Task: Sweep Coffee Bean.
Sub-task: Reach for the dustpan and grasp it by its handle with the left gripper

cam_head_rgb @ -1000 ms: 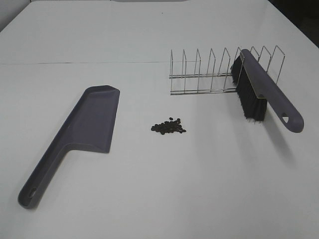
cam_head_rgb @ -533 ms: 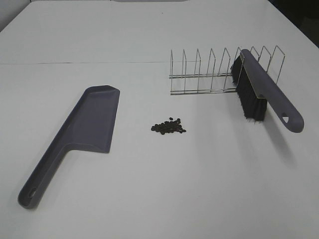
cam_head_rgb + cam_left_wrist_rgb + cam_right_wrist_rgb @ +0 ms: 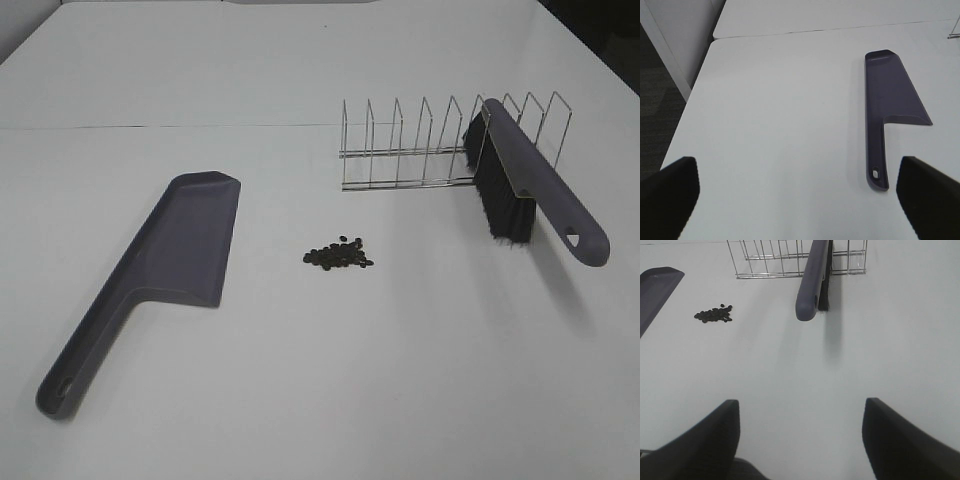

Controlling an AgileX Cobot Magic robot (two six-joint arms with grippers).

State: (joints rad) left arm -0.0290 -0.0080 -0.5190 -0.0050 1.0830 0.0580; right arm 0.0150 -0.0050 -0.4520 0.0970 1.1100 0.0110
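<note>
On the table, one small heap of coffee bean, about midway between the left and right edges; too tiny to count singly, maybe a few dozen. Toward the left edge, one purple-grey dustpan, lying flat, well apart from the heap. Toward the right edge, one brush resting in one wire rack, bristles down. Two left fingers spread wide, pinching nothing. Two right fingers only partly open, pinching nothing.

White table, dark floor
</note>
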